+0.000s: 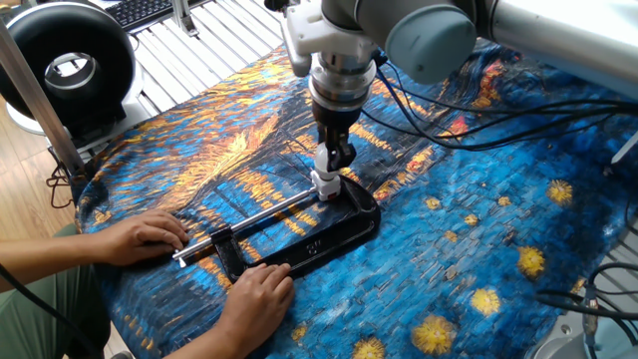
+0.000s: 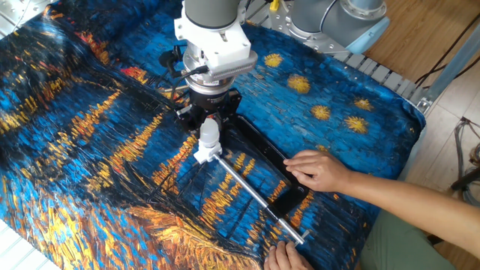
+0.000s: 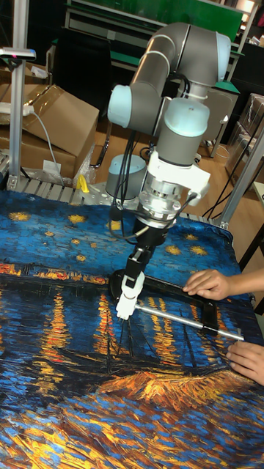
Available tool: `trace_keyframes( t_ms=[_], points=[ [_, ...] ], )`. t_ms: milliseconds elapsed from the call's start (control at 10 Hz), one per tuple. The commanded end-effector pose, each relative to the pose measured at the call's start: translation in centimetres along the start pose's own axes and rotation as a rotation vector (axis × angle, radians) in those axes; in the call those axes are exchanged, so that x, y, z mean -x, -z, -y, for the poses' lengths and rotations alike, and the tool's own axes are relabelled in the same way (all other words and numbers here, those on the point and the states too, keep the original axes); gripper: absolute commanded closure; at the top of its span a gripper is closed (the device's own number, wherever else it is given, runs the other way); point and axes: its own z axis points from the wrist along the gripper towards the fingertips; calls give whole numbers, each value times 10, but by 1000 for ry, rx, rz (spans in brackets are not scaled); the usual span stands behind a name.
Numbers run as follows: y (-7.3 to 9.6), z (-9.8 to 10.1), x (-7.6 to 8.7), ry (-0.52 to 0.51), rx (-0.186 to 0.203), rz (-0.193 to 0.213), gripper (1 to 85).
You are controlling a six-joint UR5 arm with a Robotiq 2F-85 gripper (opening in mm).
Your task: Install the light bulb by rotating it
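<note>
In one fixed view, the black 2-finger gripper (image 1: 335, 158) points straight down and is closed on the small white frosted light bulb (image 1: 328, 160), which stands upright on the white socket block (image 1: 325, 183). 1 of 2 bare human hands (image 1: 148, 239) presses on the black metal clamp frame (image 1: 329, 239), probably so it does not turn with the bulb.

In the other fixed view, the light bulb (image 2: 208, 131) sits between the gripper's black fingers (image 2: 187, 118).

In the tall fixed view, the bulb (image 3: 132, 283) stands just above the painted blue cloth on the tabletop (image 3: 59, 344).
</note>
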Motion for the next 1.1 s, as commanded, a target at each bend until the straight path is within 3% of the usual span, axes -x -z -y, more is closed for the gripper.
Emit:
trace_keyframes(
  t_ms=[0,400,700,1000],
  points=[
    [2,-4,2,-167,30,17,457],
    [-5,3,1,-448,68,25,517],
    [2,4,-5,-628,95,23,547],
    [-1,3,6,-804,108,45,583]
  ],
)
